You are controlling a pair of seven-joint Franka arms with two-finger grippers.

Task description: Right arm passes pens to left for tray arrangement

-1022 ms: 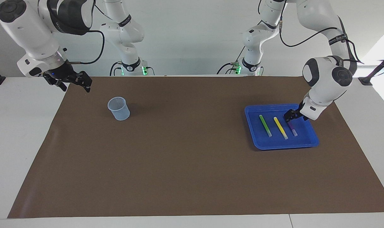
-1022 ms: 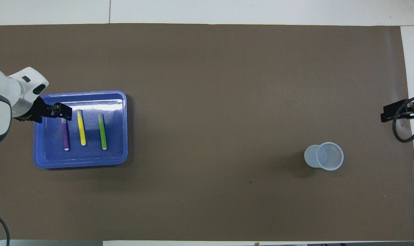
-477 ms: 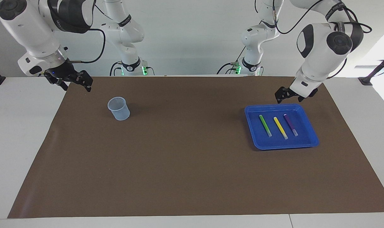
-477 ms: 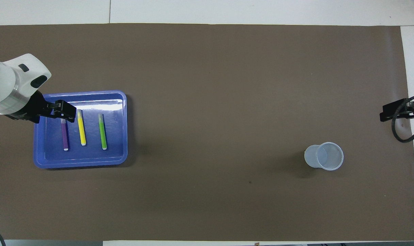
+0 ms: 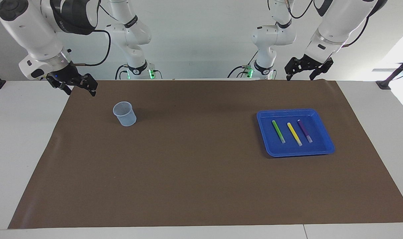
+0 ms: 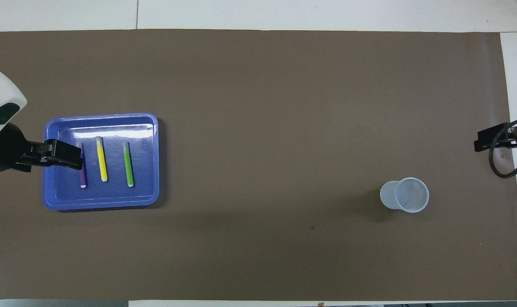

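Note:
Three pens lie side by side in the blue tray [image 5: 317,147] [image 6: 100,202] toward the left arm's end of the table: green [image 5: 278,131] [image 6: 128,164], yellow [image 5: 294,133] [image 6: 101,158] and purple [image 5: 305,130] [image 6: 82,178]. My left gripper [image 5: 299,77] [image 6: 73,154] hangs open and empty, high up, over the tray. In the overhead view it covers part of the purple pen. My right gripper [image 5: 80,91] [image 6: 480,143] waits open and empty over the mat, midway along the right arm's end.
A small translucent cup [image 5: 125,114] [image 6: 405,195] stands upright on the brown mat [image 5: 194,159] toward the right arm's end. White table [image 5: 22,139] surrounds the mat.
My left gripper has risen from beside the purple pen in the tray and stayed above the tray, empty. All three pens stay in the tray. The right arm barely moved.

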